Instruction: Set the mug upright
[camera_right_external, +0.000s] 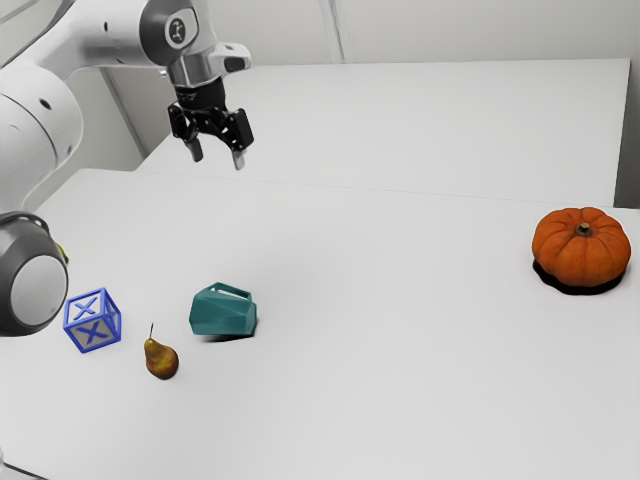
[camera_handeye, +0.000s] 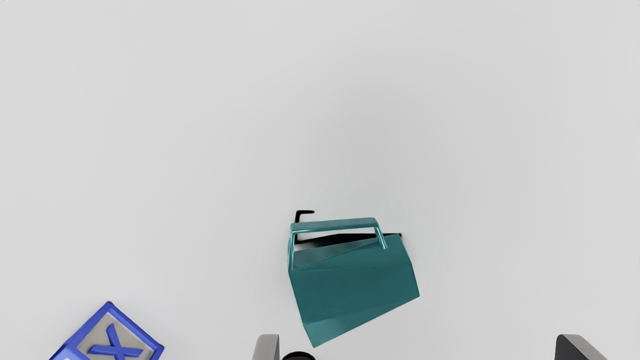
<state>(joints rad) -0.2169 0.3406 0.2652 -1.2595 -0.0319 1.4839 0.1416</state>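
The faceted teal mug (camera_right_external: 224, 315) lies on its side on the flat white bench (camera_right_external: 400, 340), the black two-finger end effector (camera_right_external: 217, 159) raised above, open wide.

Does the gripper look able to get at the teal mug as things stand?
Probably yes: the gripper hangs open, nothing covers the tipped mug, and the pear and block sit apart from it.
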